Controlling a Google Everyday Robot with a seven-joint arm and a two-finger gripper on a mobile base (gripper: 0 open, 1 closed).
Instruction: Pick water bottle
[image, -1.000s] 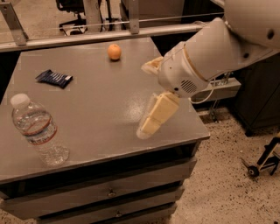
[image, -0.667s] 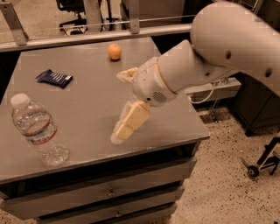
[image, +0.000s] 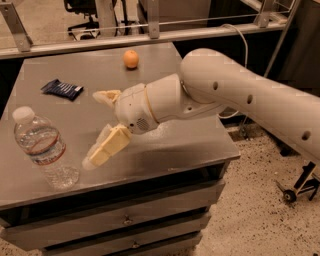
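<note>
grey drawer cabinet (image: 175, 146) | speckled floor (image: 250, 205) | metal railing (image: 200, 33) behind

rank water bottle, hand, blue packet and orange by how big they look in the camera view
1. water bottle and the open hand, just right of it above the table: too alike to split
2. dark blue packet
3. orange, though it sits farthest back

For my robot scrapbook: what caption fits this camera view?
Open gripper hovers beside the upright water bottle on the table.
</note>
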